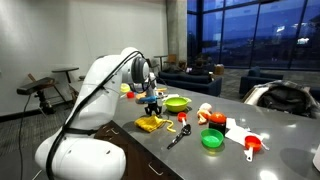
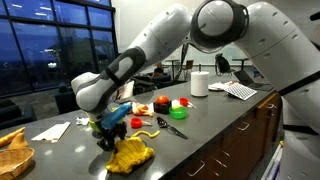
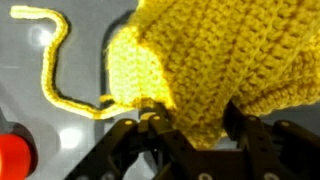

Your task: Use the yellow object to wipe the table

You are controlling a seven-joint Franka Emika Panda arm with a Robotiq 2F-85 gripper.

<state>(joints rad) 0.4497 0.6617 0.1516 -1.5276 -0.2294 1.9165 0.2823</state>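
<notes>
The yellow object is a crocheted yellow cloth, lying bunched on the grey table near its front edge in both exterior views. In the wrist view the cloth fills the upper right, with a loose yarn tail curling to the left. My gripper is down at the cloth's edge with a fold of cloth between its two black fingers, which are still closing. It also shows in both exterior views, low over the table.
A green bowl, a black-handled utensil, another green bowl and a red measuring cup lie beyond the cloth. A paper roll, a white napkin and a basket also sit on the table.
</notes>
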